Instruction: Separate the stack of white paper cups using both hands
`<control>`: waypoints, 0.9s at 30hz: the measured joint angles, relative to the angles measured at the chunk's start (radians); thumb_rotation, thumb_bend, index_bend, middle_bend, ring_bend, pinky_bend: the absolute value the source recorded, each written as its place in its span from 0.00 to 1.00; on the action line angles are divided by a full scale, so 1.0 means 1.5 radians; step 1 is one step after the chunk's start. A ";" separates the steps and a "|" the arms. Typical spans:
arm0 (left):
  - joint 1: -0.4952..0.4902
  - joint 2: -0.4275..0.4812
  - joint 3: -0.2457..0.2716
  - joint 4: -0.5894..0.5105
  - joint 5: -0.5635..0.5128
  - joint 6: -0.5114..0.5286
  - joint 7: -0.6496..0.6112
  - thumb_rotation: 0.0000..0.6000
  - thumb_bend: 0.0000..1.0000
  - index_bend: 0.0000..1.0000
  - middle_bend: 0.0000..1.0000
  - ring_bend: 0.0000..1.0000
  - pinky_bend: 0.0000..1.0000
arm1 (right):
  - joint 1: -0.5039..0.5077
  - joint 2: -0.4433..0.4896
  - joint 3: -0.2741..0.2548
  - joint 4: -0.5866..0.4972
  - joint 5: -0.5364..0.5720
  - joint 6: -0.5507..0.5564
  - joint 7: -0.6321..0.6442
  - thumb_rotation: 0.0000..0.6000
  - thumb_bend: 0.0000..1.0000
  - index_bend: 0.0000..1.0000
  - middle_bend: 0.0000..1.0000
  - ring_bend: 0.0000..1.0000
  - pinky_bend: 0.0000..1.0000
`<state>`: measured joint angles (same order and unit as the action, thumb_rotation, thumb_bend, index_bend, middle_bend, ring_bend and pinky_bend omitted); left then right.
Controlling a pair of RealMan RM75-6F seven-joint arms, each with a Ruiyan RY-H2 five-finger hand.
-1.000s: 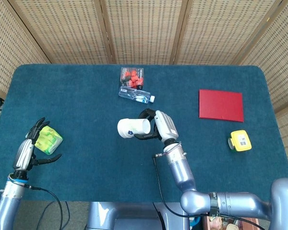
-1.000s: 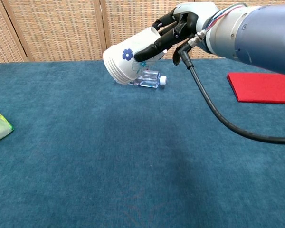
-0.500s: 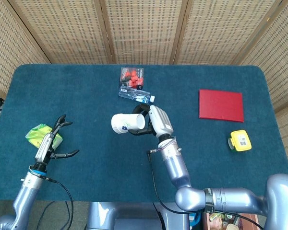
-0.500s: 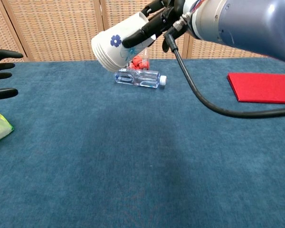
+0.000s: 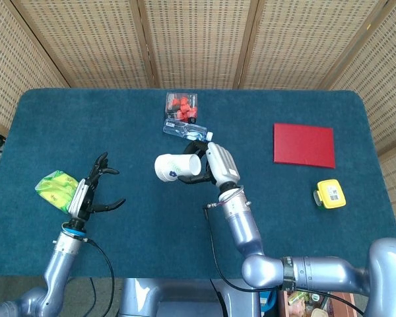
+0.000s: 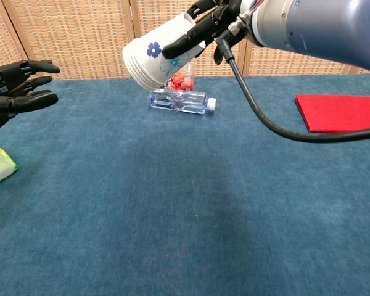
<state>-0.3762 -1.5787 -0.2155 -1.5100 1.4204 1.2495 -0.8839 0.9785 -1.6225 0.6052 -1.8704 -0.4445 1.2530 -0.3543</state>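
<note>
A stack of white paper cups (image 5: 174,166) (image 6: 155,57) with a blue flower print lies sideways in the air above the table's middle, openings pointing left. My right hand (image 5: 214,165) (image 6: 211,20) grips the stack near its bottom end. My left hand (image 5: 92,191) (image 6: 18,89) floats open above the table at the left, fingers spread and pointing toward the cups, well apart from them.
A clear plastic bottle (image 5: 185,131) (image 6: 179,102) lies behind the cups, with a pack of red items (image 5: 182,105) beyond it. A green-yellow packet (image 5: 54,187) sits at the left, a red book (image 5: 303,145) and a yellow object (image 5: 330,193) at the right.
My left hand has passed over the green packet and moved right toward the cups. The right hand lifted the stack slightly and holds it steady.
</note>
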 measured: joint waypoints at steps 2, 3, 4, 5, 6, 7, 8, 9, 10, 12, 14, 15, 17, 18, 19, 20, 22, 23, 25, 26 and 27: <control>-0.004 -0.018 -0.005 0.011 -0.003 0.003 -0.011 1.00 0.14 0.42 0.00 0.00 0.00 | -0.001 0.003 -0.002 -0.002 -0.001 0.000 0.001 1.00 0.17 0.78 0.64 0.50 0.73; -0.007 -0.029 -0.008 0.018 -0.006 0.003 -0.022 1.00 0.14 0.43 0.00 0.00 0.00 | -0.002 0.006 -0.003 -0.004 -0.003 0.000 0.002 1.00 0.17 0.78 0.64 0.50 0.73; -0.009 -0.038 -0.010 0.024 -0.008 0.003 -0.030 1.00 0.14 0.43 0.00 0.00 0.00 | -0.002 0.007 -0.003 -0.005 -0.004 0.000 0.003 1.00 0.17 0.78 0.64 0.50 0.73; -0.012 -0.045 -0.011 0.030 -0.009 0.002 -0.038 1.00 0.14 0.44 0.00 0.00 0.00 | -0.002 0.008 -0.004 -0.006 -0.004 0.000 0.003 1.00 0.16 0.78 0.64 0.50 0.73; -0.015 -0.054 -0.013 0.040 -0.012 -0.001 -0.047 1.00 0.14 0.46 0.00 0.00 0.00 | -0.002 0.010 -0.004 -0.007 -0.005 0.001 0.004 1.00 0.16 0.78 0.64 0.50 0.73; -0.018 -0.060 -0.015 0.046 -0.013 -0.002 -0.052 1.00 0.14 0.46 0.00 0.00 0.00 | -0.001 0.011 -0.005 -0.007 -0.004 0.001 0.004 1.00 0.16 0.78 0.64 0.50 0.73; -0.020 -0.065 -0.016 0.050 -0.014 -0.004 -0.057 1.00 0.14 0.47 0.00 0.00 0.00 | 0.000 0.011 -0.005 -0.007 -0.004 0.001 0.003 1.00 0.16 0.78 0.64 0.50 0.73; -0.023 -0.069 -0.018 0.054 -0.015 -0.006 -0.065 1.00 0.14 0.47 0.00 0.00 0.00 | 0.001 0.012 -0.006 -0.006 -0.004 0.001 0.003 1.00 0.16 0.78 0.64 0.50 0.73; -0.026 -0.071 -0.019 0.056 -0.016 -0.008 -0.071 1.00 0.14 0.47 0.00 0.00 0.00 | 0.001 0.012 -0.006 -0.006 -0.003 0.001 0.003 1.00 0.16 0.78 0.64 0.50 0.73; -0.031 -0.074 -0.020 0.058 -0.013 -0.014 -0.088 1.00 0.14 0.48 0.00 0.00 0.00 | 0.004 0.011 -0.007 -0.004 -0.002 0.001 0.004 1.00 0.17 0.78 0.64 0.50 0.73; -0.038 -0.076 -0.021 0.062 -0.009 -0.020 -0.104 1.00 0.14 0.48 0.00 0.00 0.00 | 0.006 0.010 -0.007 -0.001 0.000 0.000 0.004 1.00 0.16 0.78 0.64 0.50 0.73; -0.043 -0.079 -0.022 0.065 -0.006 -0.023 -0.111 1.00 0.14 0.48 0.00 0.00 0.00 | 0.007 0.009 -0.007 0.001 0.001 -0.001 0.005 1.00 0.17 0.78 0.64 0.50 0.73; -0.049 -0.083 -0.023 0.067 -0.002 -0.025 -0.119 1.00 0.14 0.49 0.00 0.00 0.00 | 0.009 0.008 -0.008 0.004 0.002 -0.003 0.006 1.00 0.17 0.78 0.64 0.50 0.73; -0.052 -0.086 -0.023 0.069 -0.001 -0.027 -0.122 1.00 0.14 0.49 0.00 0.00 0.00 | 0.011 0.006 -0.009 0.006 0.002 -0.004 0.006 1.00 0.17 0.78 0.64 0.50 0.73; -0.054 -0.090 -0.025 0.070 -0.001 -0.027 -0.122 1.00 0.14 0.50 0.00 0.00 0.00 | 0.013 0.005 -0.010 0.008 0.003 -0.005 0.006 1.00 0.17 0.78 0.64 0.50 0.73; -0.056 -0.093 -0.026 0.072 -0.003 -0.028 -0.123 1.00 0.14 0.50 0.00 0.00 0.00 | 0.014 0.004 -0.010 0.009 0.003 -0.006 0.007 1.00 0.16 0.78 0.64 0.50 0.73; -0.060 -0.101 -0.030 0.076 -0.010 -0.031 -0.125 1.00 0.14 0.52 0.00 0.00 0.00 | 0.017 0.003 -0.012 0.011 0.004 -0.007 0.006 1.00 0.16 0.78 0.64 0.50 0.73; -0.062 -0.104 -0.031 0.078 -0.012 -0.032 -0.125 1.00 0.14 0.52 0.00 0.00 0.00 | 0.018 0.003 -0.013 0.011 0.004 -0.007 0.006 1.00 0.16 0.78 0.64 0.50 0.73; -0.066 -0.113 -0.033 0.084 -0.017 -0.035 -0.124 1.00 0.14 0.54 0.00 0.00 0.00 | 0.020 0.002 -0.013 0.012 0.005 -0.007 0.005 1.00 0.16 0.78 0.64 0.50 0.73; -0.067 -0.117 -0.034 0.087 -0.019 -0.037 -0.124 1.00 0.14 0.54 0.00 0.00 0.00 | 0.020 0.002 -0.014 0.012 0.005 -0.006 0.005 1.00 0.16 0.78 0.64 0.50 0.73; -0.070 -0.122 -0.036 0.093 -0.022 -0.038 -0.122 1.00 0.14 0.54 0.01 0.00 0.00 | 0.021 0.002 -0.015 0.012 0.005 -0.006 0.005 1.00 0.17 0.78 0.64 0.50 0.73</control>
<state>-0.4810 -1.7614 -0.2691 -1.3711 1.3874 1.1922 -1.0673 1.0100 -1.6194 0.5834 -1.8518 -0.4374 1.2441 -0.3471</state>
